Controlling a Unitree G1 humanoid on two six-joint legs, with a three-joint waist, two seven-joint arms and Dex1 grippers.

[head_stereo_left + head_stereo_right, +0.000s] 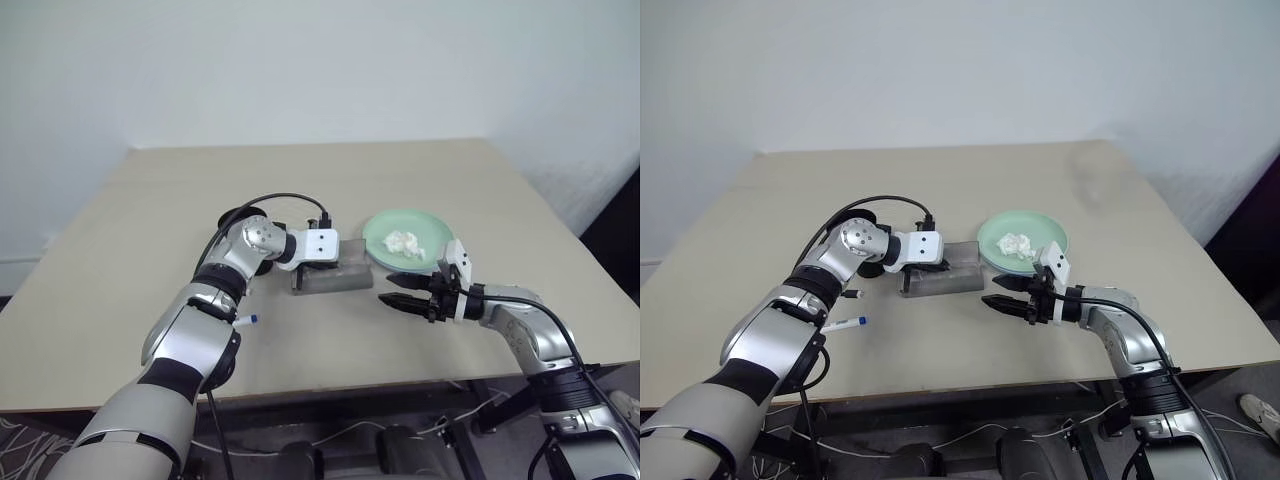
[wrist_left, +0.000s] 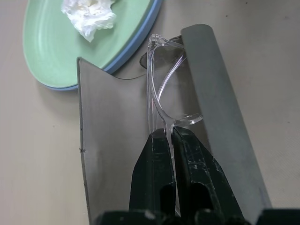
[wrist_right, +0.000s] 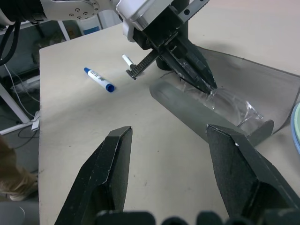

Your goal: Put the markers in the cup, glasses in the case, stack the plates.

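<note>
The clear-framed glasses [image 2: 159, 93] hang by the nose bridge from my left gripper [image 2: 168, 133], which is shut on them just over the open grey case [image 1: 330, 278]. The lenses rest inside the case [image 3: 197, 112]. My right gripper [image 1: 396, 291] stands open and empty beside the case, in front of the plates. The mint green plate [image 1: 375, 235] lies on the light blue plate [image 2: 136, 44], whose rim shows beneath it. A blue-capped marker [image 1: 845, 323] lies on the table near my left elbow. A second marker's white end [image 3: 126, 60] pokes out behind the left gripper. The black cup [image 1: 233, 215] is mostly hidden behind my left forearm.
A crumpled white tissue [image 1: 404, 243] sits on the green plate. A black cable [image 1: 280, 198] loops over my left wrist. The beige table [image 1: 300, 170] stretches bare toward the far wall.
</note>
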